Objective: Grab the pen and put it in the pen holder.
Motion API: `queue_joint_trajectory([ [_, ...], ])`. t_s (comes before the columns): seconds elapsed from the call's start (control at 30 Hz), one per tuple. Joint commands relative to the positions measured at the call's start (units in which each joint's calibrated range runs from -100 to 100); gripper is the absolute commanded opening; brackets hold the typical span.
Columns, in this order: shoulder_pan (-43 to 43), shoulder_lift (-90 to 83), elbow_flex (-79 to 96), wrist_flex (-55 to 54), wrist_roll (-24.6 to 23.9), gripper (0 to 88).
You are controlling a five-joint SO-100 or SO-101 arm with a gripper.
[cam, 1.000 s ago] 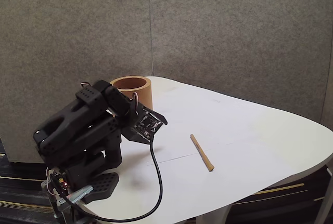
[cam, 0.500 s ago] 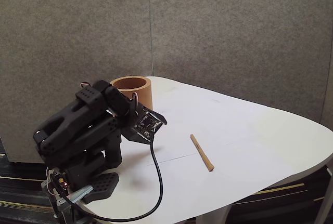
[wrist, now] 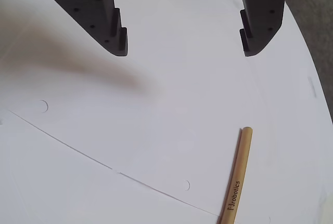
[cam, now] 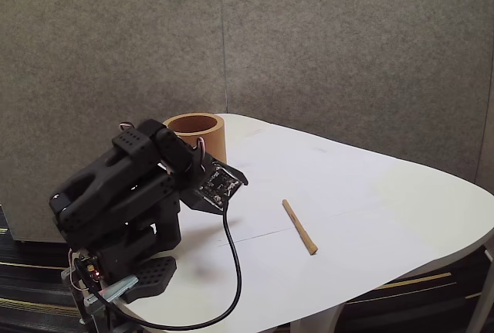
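Claw (wrist: 182,47) spread wide over bare white surface (wrist: 171,109), nothing between its dark fingers (wrist: 112,26). Pen (wrist: 237,180) flat on the surface toward the lower right of the wrist view, well apart from the claw, printed lettering along its side. Pen holder (cam: 195,136) upright near the surface's far edge in the fixed view, behind the folded arm (cam: 123,190). Black cable (cam: 231,271) looping beside the base.
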Motion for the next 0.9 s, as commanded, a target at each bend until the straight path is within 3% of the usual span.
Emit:
queue_joint_trajectory([
  [0.0,0.6,0.7,-0.2,1.2,0.1,30.6],
  [0.5,5.3,5.1,-18.7,0.7,-0.2,30.6],
  [0.87,9.4,32.6,-48.3,0.7,-0.3,30.6],
])
